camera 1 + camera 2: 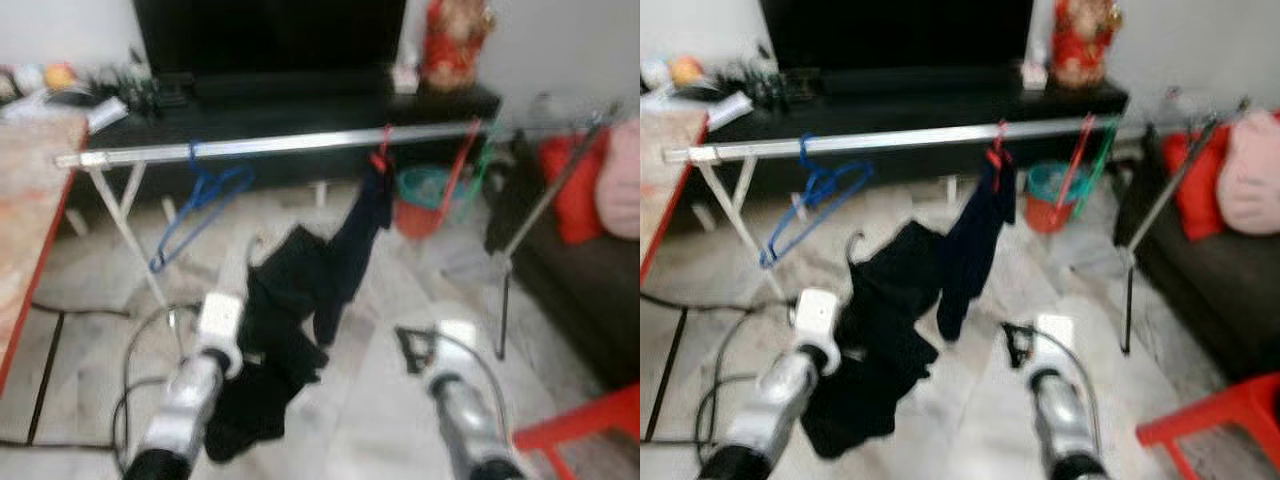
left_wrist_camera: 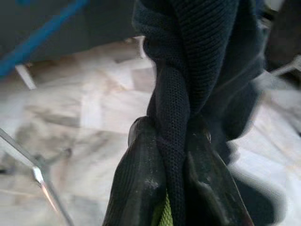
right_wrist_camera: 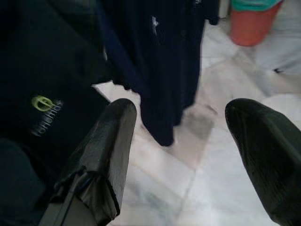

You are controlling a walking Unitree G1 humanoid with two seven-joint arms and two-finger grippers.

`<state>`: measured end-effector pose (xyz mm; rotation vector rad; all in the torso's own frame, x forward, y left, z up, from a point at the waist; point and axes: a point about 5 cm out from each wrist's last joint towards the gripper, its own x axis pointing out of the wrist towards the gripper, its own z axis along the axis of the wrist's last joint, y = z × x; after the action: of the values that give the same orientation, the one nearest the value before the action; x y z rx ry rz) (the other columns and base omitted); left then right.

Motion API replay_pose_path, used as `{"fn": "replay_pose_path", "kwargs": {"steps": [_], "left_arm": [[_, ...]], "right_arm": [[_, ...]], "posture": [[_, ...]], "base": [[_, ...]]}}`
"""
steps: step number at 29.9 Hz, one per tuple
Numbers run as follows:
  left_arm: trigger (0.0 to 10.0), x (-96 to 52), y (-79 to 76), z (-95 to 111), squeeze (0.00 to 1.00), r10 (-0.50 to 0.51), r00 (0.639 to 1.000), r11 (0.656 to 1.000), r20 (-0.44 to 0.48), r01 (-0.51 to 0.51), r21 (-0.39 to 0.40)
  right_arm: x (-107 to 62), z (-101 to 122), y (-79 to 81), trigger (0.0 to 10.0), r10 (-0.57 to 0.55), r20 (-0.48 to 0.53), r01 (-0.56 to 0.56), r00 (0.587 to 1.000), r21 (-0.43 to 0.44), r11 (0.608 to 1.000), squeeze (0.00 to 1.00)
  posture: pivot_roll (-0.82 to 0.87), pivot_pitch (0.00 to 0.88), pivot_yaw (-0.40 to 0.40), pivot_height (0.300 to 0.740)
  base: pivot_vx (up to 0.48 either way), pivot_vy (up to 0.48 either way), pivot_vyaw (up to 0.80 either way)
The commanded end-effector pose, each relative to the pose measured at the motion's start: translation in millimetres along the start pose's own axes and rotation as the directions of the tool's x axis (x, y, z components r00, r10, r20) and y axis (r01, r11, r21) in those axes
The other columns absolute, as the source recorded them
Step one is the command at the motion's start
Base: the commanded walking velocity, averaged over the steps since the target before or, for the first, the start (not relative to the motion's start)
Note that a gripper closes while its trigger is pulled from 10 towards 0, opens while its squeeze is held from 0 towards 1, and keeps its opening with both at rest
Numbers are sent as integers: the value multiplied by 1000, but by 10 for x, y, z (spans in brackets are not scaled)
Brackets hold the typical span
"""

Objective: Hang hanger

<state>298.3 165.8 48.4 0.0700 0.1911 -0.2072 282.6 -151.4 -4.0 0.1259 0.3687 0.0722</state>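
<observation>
A silver clothes rail (image 1: 300, 143) runs across the room at chest height. On it hang an empty blue hanger (image 1: 205, 192), a red hanger with a dark navy garment (image 1: 362, 225), and a red and a green hanger (image 1: 468, 160) further right. My left gripper (image 2: 171, 150) is shut on a twisted fold of a black garment (image 1: 285, 300), held below the rail. A dark hanger hook (image 1: 852, 243) sticks up from the garment's top. My right gripper (image 3: 188, 136) is open, low to the right of the black garment and holding nothing.
Behind the rail are a black TV stand (image 1: 300, 105) and a TV. An orange and teal bucket (image 1: 425, 200) sits under the rail. A dark sofa (image 1: 585, 260) with cushions is on the right, a red chair (image 1: 590, 425) near right, a table (image 1: 25, 220) left, and cables (image 1: 140, 350) on the floor.
</observation>
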Motion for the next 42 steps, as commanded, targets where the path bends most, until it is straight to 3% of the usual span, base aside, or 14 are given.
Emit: {"fn": "replay_pose_path", "kwargs": {"steps": [1,17,20,30,36,42], "left_arm": [[10000,54,-61,103,0,-15,999,1000,43,15,10],[10000,71,-16,112,0,-30,999,999,27,29,44],[10000,71,-35,93,0,-37,999,997,14,36,74],[10000,46,-39,89,0,-38,999,999,23,37,38],[10000,70,-55,188,0,-43,997,999,60,44,-7],[10000,110,-68,344,0,-28,988,998,152,35,-42]], "right_arm": [[-35,-7,-172,10000,-54,-7,54,999,0,999,0],[-47,-33,-169,10000,-60,-13,60,998,3,998,0],[-50,-38,-172,10000,-62,-13,62,998,6,998,0],[-62,-62,-167,10000,-56,-17,56,998,11,998,0],[-63,-66,-154,10000,-51,-13,51,999,15,999,0],[-56,-69,-123,10000,-43,-16,43,999,7,999,0]], "posture": [[-15,0,-30,740],[-12,0,-27,740],[-10,0,-27,740],[-9,0,-30,740],[-9,0,-31,740],[-13,0,-34,740]], "base": [[480,0,0],[480,0,0],[0,0,0],[0,0,0],[0,0,0],[0,0,0]]}}
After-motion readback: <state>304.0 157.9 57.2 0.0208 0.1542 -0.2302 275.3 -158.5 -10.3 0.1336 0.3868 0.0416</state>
